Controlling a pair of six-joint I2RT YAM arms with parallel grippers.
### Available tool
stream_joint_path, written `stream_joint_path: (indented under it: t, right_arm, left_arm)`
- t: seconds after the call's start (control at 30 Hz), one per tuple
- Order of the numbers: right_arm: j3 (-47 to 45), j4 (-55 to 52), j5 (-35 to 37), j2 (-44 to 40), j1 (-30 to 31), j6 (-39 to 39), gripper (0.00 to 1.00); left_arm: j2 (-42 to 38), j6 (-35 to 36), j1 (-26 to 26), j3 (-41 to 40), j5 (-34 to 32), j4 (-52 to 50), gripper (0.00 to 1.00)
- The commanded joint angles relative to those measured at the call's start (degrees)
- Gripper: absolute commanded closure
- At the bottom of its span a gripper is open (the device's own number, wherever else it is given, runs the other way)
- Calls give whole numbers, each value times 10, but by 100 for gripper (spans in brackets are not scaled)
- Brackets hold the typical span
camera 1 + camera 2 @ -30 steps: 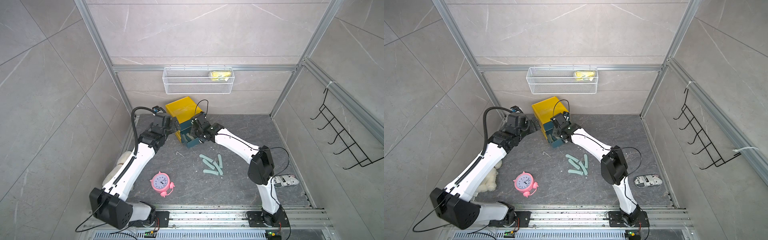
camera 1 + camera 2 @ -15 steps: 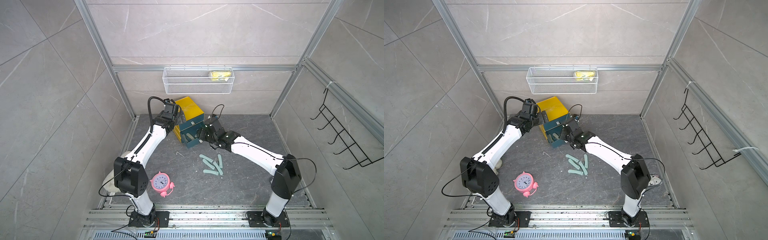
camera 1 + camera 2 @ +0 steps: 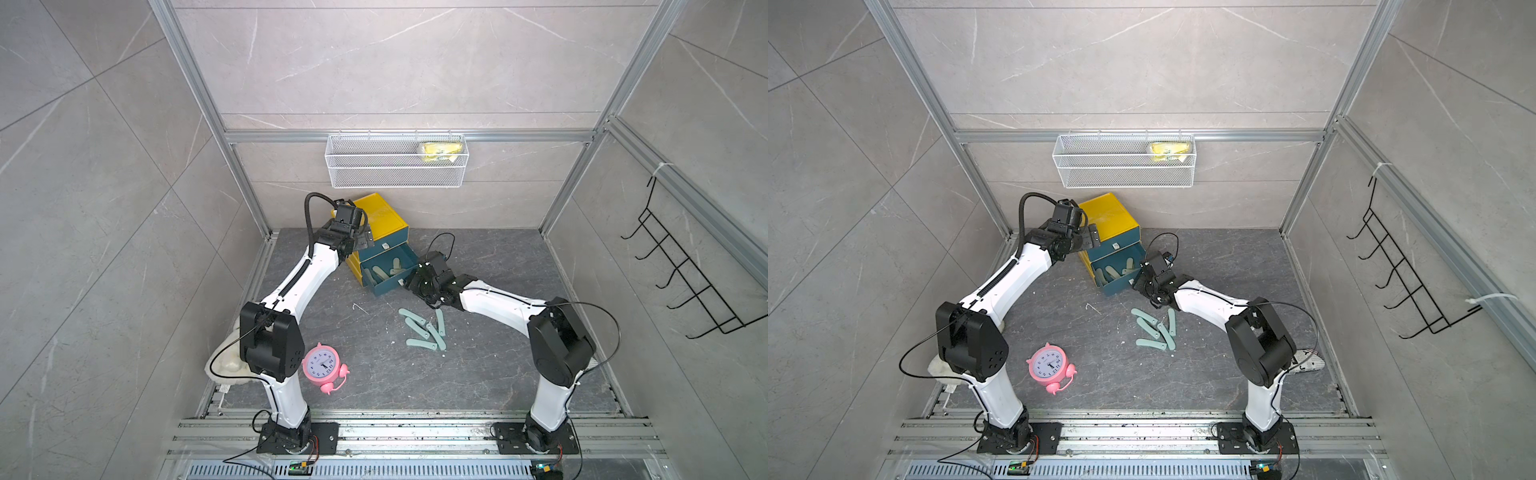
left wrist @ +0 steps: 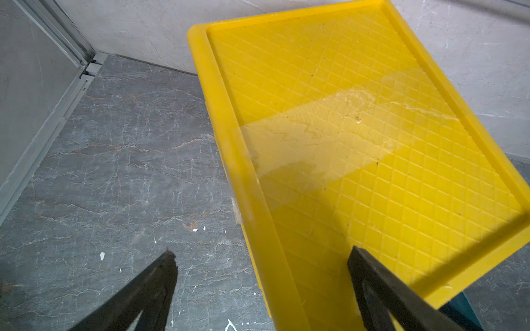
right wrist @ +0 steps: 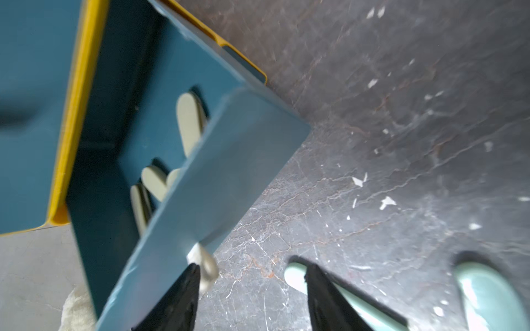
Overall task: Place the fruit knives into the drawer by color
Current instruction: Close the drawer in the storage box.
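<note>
Right gripper [image 5: 252, 266]: jaws apart and empty, low by the front of the open drawer. One finger [image 5: 183, 289] sits just beside the white pull [image 5: 205, 272]; whether it touches I cannot tell.
Left gripper [image 4: 261, 251]: jaws spread wide and holding nothing, poised over a front corner of the chest, one finger above the yellow case [image 4: 358, 120], one above the floor. Contact cannot be told.
Open drawer [image 3: 392, 286]: dark teal, drawn out below the shut top drawer [image 3: 386, 245]. Whether it is the middle or lowest one I cannot tell.
Contents: several olive green fruit knives [image 3: 379, 273] lying loose inside.
On the floor: five pale teal fruit knives [image 3: 422, 328] in a loose cluster near the right wrist, apart from the chest. One end [image 5: 295, 279] shows right by the other right finger.
Salmon pink pieces: none in view.
Bystanders: pink alarm clock [image 3: 322, 365] and white wire basket [image 3: 397, 166] on the wall, both well away from the work.
Step in hand (judged): olive lot stowed; right gripper at the pull, between drawer work and the teal lot.
Next move (judged): push this drawer shut, then open a different one for the teal knives, with the left gripper steadying the light case so that it does not slide. Each thin, flat knife needs a low pinch across its width.
</note>
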Motion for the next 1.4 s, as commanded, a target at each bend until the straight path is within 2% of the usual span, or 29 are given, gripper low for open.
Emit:
stream_joint_path:
  t: [0.0,0.17,0.47,0.97,1.1,1.3,1.37]
  right_arm:
    - [41,17,-14,38,-8,26,39]
    - [65,76,-19,65,-11,41,39]
    - [173,68,-40,146,-14,64,39]
    - [242,194,-71,234,-14,123,38]
    - [215,217,-72,222,-14,123,38]
    - [56,336,-48,165,-14,156,42]
    - [47,340,-55,173,-15,157,44]
  left_arm:
    - [8,20,4,16,1,-16,3]
    - [16,22,4,13,7,-15,4]
    - [27,22,4,0,24,-13,4]
    - [41,20,4,-9,46,-13,5]
    - [42,20,3,-13,45,-12,5]
    - [41,21,3,-9,48,-12,5]
    - [42,19,3,-7,49,-12,5]
